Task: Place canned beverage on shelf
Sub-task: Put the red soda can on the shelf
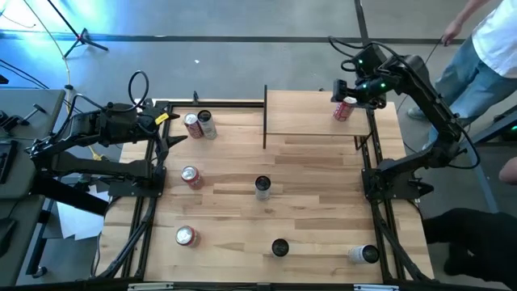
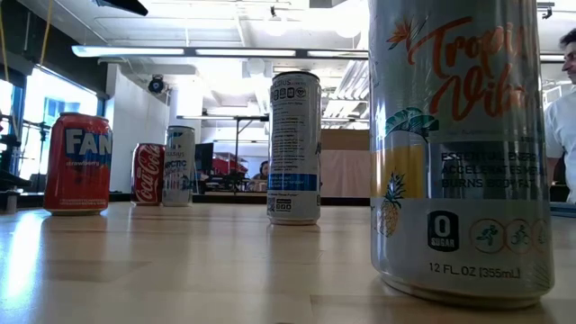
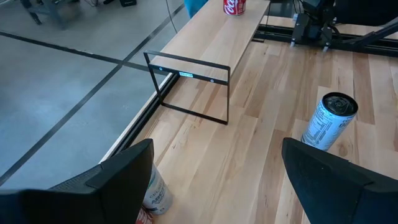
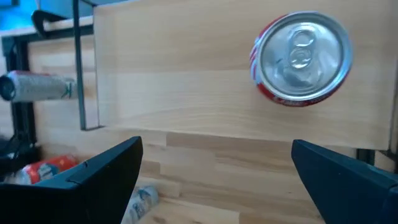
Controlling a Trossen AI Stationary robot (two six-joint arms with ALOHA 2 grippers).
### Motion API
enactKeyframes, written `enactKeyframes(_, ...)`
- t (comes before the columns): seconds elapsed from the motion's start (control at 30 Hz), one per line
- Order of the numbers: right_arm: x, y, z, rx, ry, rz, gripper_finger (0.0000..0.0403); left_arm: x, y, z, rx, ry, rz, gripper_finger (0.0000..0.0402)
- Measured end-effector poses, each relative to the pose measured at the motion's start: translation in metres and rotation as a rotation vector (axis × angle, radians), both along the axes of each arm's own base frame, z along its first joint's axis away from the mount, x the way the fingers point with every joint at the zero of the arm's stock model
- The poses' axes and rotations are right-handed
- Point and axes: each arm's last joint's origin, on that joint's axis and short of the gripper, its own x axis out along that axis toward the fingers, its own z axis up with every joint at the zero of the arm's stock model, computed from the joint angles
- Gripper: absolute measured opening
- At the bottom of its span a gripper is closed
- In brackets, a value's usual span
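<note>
Now, can: red can (image 1: pixel 343 111) stands upright on the shelf (image 1: pixel 311 113), just ahead of the right fingers (image 4: pixel 217 180).
Right fingers: spread wide, empty.
Left fingers (image 3: pixel 217 186): parted, empty, well apart.

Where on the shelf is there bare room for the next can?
The shelf is bare from its left black post across to the red can at its right end, where the open right gripper hovers. Crowded: the two-can pair by the left gripper.
</note>
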Motion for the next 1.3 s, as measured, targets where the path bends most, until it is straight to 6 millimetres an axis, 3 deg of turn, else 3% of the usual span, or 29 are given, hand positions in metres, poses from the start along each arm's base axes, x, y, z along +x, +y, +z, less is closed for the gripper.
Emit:
enactKeyframes(0.5, -0.009, 0.001, 0.001, 0.020, 0.005, -0.119, 0.0400, 0.000, 0.000, 0.000, 0.000, -0.001, 0.000, 0.0335)
enactKeyframes(1.07, -0.012, -0.001, 0.002, -0.014, 0.031, -0.077, 0.0400, 0.000, 0.000, 0.000, 0.000, -0.001, 0.000, 0.0335)
enactKeyframes(1.3, -0.011, -0.005, -0.010, 0.019, 0.072, -0.214, 0.0400, 0.000, 0.000, 0.000, 0.000, 0.000, 0.000, 0.0335)
